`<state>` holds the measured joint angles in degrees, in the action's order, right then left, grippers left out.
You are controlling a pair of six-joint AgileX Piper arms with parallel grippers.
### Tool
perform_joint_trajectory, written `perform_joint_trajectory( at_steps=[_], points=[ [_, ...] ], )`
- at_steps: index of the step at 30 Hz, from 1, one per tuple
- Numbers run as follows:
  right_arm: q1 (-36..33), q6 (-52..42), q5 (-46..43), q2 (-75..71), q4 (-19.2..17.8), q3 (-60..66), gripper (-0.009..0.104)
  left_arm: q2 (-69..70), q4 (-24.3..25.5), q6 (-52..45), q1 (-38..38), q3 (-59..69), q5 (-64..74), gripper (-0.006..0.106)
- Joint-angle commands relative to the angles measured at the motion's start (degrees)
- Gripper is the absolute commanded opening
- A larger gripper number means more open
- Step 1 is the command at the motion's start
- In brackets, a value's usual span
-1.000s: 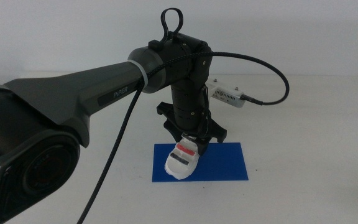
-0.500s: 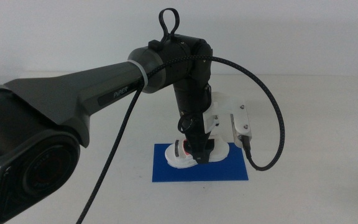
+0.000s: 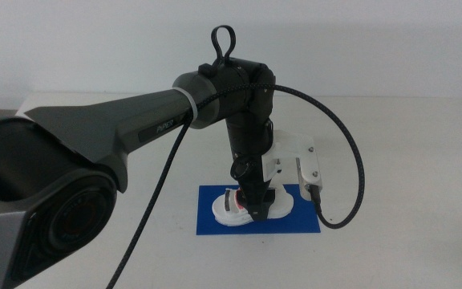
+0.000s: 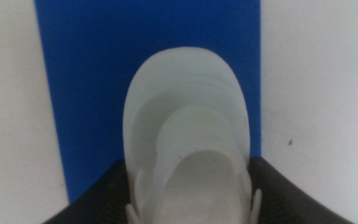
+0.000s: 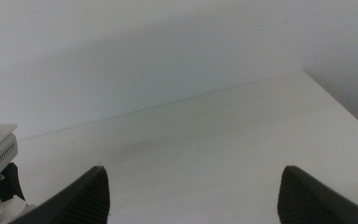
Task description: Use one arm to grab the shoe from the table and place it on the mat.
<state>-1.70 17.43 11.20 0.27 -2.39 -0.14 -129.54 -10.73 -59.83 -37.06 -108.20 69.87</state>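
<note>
left end effector (image 3: pixel 253 207) grips shoe (image 4: pixel 186 143) over mat (image 4: pixel 92 74)

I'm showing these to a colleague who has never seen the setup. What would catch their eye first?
The big dark left arm sweeping in from the left, its gripper down over the deep-blue mat at the table's middle. There its jaws clamp the white shoe, which lies over the mat.
</note>
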Motion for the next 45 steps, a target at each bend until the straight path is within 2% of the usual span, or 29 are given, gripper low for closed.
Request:
perform_joint_trajectory(
  at_steps=[1, 3, 4, 9, 14, 19, 24, 26, 29, 31, 36, 41, 45],
  points=[
    [0.0, -0.2, -0.5, -0.3, -0.3, 0.1, 0.079, 0.3, 0.3, -0.2, -0.2, -0.4, 0.1, 0.016],
    [0.0, -0.2, -0.5, -0.3, -0.3, 0.1, 0.079, 0.3, 0.3, -0.2, -0.2, -0.4, 0.1, 0.029],
    [0.0, -0.2, -0.5, -0.3, -0.3, 0.1, 0.079, 0.3, 1.4, -0.2, -0.2, -0.4, 0.1, 0.045],
    [0.0, -0.2, -0.5, -0.3, -0.3, 0.1, 0.079, 0.3, 1.7, -0.2, -0.2, -0.4, 0.1, 0.094],
    [0.0, -0.2, -0.5, -0.3, -0.3, 0.1, 0.079, 0.8, 1.7, 1.9, -0.2, -0.5, 0.1, 0.094],
    [0.0, -0.2, -0.5, -0.3, -0.3, 0.1, 0.079, 4.2, 2.7, 8.1, -0.1, -0.6, 0.1, 0.094],
    [0.0, -0.2, -0.5, -0.3, -0.3, 0.1, 0.079, 14.8, 2.8, 12.1, -0.1, -0.6, 0.1, 0.094],
    [0.0, -0.2, -0.5, -0.3, -0.3, 0.1, 0.079, 19.4, 4.1, 16.3, -0.1, -0.6, 0.1, 0.094],
    [0.0, -0.2, -0.5, -0.3, -0.3, 0.1, 0.079, 26.2, 7.9, 29.0, -0.1, -0.6, 0.1, 0.094],
    [0.0, -0.2, -0.5, -0.3, -0.3, 0.1, 0.079, 30.3, 8.3, 33.2, 0.8, 0.0, 0.1, 0.094],
    [0.0, -0.2, -0.5, -0.3, -0.3, 0.1, 0.079, 43.1, 3.5, 42.6, 6.8, 10.2, 0.1, 0.094],
    [0.0, -0.2, -0.5, -0.3, -0.3, 0.1, 0.079, 56.6, 6.0, 49.4, 12.1, 24.3, -9.8, 0.094],
    [0.0, -0.2, -0.5, -0.3, -0.3, 0.1, 0.079, 67.7, 7.6, 57.6, 13.9, 32.4, -12.3, 0.094]
  ],
)
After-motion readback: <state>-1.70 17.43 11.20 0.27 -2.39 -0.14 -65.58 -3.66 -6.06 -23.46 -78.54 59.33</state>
